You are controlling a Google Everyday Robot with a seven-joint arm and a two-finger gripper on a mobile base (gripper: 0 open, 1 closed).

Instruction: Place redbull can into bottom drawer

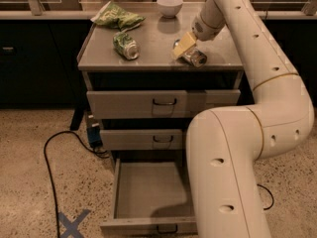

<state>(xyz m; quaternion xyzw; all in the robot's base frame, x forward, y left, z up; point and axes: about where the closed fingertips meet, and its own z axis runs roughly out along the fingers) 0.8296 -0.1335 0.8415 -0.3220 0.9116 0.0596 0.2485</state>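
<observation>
The redbull can (192, 55) lies on its side on the grey cabinet top (153, 48), right of middle, its shiny silver end facing the front right. My gripper (184, 44) reaches down from the white arm and sits right at the can's upper left side, touching or nearly touching it. The bottom drawer (148, 195) is pulled open below, showing a flat grey floor with nothing in it; my arm's big lower link covers its right part.
A green can (126, 46) lies on the cabinet top at the left. A green snack bag (118, 18) and a white bowl (169, 6) sit at the back. The top drawer (163, 103) and middle drawer (148, 139) are shut. A black cable (49, 157) runs over the floor.
</observation>
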